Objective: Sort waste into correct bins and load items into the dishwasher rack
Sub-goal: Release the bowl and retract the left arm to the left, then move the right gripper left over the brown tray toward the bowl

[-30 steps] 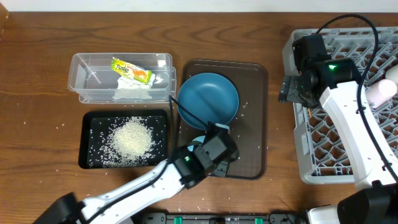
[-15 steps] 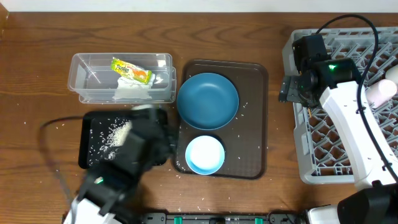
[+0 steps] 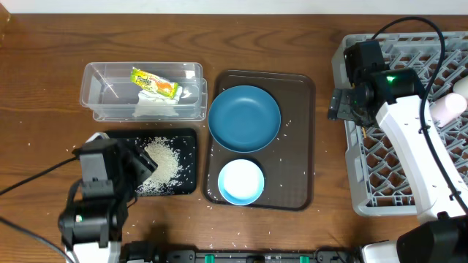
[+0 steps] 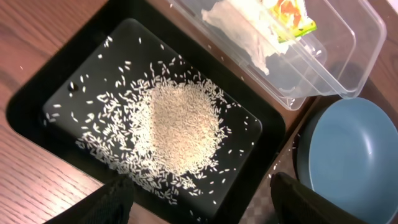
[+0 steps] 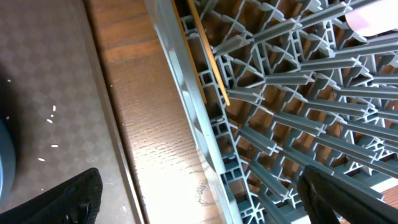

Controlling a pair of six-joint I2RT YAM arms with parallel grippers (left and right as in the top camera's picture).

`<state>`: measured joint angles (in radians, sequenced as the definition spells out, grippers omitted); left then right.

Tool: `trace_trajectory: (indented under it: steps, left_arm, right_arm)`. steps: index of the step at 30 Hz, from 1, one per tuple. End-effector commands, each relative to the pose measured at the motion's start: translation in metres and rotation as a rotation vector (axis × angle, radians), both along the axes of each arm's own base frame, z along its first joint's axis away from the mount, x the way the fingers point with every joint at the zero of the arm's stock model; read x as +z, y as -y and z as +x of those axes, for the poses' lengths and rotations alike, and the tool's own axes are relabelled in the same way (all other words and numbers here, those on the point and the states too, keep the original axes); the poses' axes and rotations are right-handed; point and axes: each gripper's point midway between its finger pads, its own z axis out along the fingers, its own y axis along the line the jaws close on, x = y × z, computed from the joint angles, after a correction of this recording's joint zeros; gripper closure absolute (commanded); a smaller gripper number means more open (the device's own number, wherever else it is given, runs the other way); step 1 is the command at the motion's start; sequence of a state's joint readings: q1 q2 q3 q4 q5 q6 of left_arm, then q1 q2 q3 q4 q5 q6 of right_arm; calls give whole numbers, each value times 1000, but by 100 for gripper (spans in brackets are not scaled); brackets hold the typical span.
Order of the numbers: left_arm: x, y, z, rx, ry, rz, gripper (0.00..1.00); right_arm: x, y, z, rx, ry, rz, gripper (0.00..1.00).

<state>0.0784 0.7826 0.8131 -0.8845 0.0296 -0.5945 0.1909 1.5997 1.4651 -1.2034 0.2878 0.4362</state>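
Observation:
The black tub (image 3: 186, 139) holds a pile of white rice (image 3: 167, 162). My left gripper (image 3: 135, 166) hovers over its left part, open and empty; in the left wrist view the open left gripper (image 4: 208, 205) frames the rice (image 4: 180, 127). The clear tub (image 3: 102, 91) holds the snack wrapper (image 3: 155, 82) and the tissue (image 3: 153, 108). The blue plate (image 3: 243, 118) and a white bowl (image 3: 240, 181) sit on the brown tray (image 3: 296, 146). My right gripper (image 3: 340, 104) is open and empty at the grey rack's (image 3: 409, 146) left edge. A thin wooden chopstick (image 5: 211, 62) lies inside that edge.
A white cup with a pinkish inside (image 3: 447, 109) lies in the rack at the right. Loose rice grains are scattered on the tray and on the wooden table (image 3: 44, 131) round the black tub. A strip of bare table (image 5: 155, 124) separates tray and rack.
My left arm has swung left from the tray's front to over the black tub, uncovering the white bowl. The right arm has not moved.

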Motion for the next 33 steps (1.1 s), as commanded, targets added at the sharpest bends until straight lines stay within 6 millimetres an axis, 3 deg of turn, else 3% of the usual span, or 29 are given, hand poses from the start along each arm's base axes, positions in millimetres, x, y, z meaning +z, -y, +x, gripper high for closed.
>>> trace_trajectory:
  steps: [1, 4, 8, 11, 13, 14, 22, 27, 31, 33]
  left_arm:
    - [27, 0, 13, -9, 55, -33, 27]
    - [55, -20, 20, 64, 117, 15, 27]
    - [84, -44, 20, 158, 182, 76, 21]
    - [86, -52, 18, 191, 180, 83, 20]
    - [81, -64, 12, 242, 144, 122, 19]
    - [78, -70, 9, 265, 127, 142, 14]
    - [58, -75, 6, 280, 20, 142, 12]
    - [48, -76, 10, 277, -24, 136, 11]
    - [40, -77, 13, 275, -59, 131, 10]
    - [37, -77, 15, 274, -72, 129, 9]
  right_arm:
    - [8, -1, 12, -1, 59, 8, 1]
    - [9, -21, 24, 30, 100, 120, 1]
    - [6, -65, 14, 105, 43, 363, 1]
    - [18, -111, 14, 211, 44, 606, 1]
    - [32, -146, 13, 388, 72, 720, 1]
    - [35, -157, 12, 456, 85, 731, 1]
    - [12, -211, -1, 652, 112, 413, 1]
    - [-12, -244, 10, 687, 202, 154, 1]
    - [-40, -282, 12, 774, 226, 87, 1]
    - [-53, -297, 9, 804, 223, 88, 8]
